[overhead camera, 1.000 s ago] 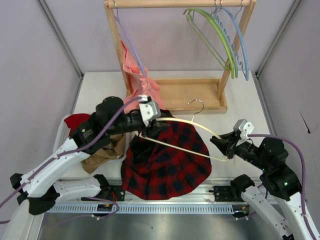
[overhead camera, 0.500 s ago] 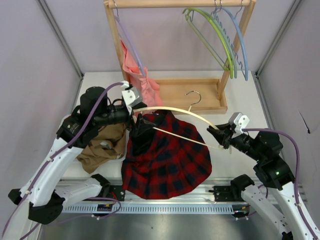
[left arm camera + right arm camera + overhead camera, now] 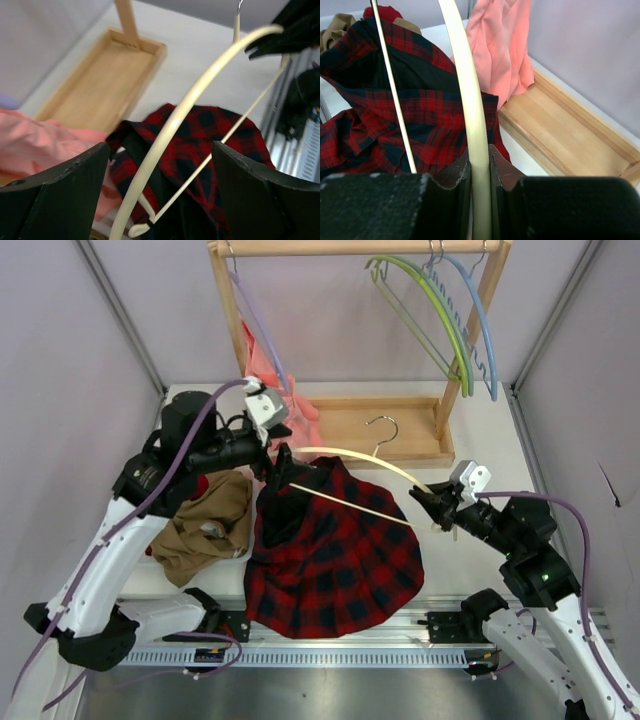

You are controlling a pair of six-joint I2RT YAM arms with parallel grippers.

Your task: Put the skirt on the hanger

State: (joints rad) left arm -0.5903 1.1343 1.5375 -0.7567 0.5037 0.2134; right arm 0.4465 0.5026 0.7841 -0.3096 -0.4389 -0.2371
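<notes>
Nearest the arm bases, the skirt point(image 3: 340, 560) lies spread on the table, its far-left edge bunched up towards the hanger point(image 3: 465, 90). The right gripper point(image 3: 480, 165) is clenched on the hanger's right end and holds it slanted above the cloth. The left gripper point(image 3: 159, 150) stands released, jaws wide, with the hanger's left tip between them but untouched. Whether the waistband is actually caught over that tip is hard to tell from the overhead view. The step in hand is judged to be feeding the hanger into the waist. The next move probably calls for the left arm to take the waistband and draw it along the bar while the right holds steady. Against a second ago, the left jaws have opened and backed off, and the hanger has swung farther, towards the wooden rack point(image 3: 390, 435).
</notes>
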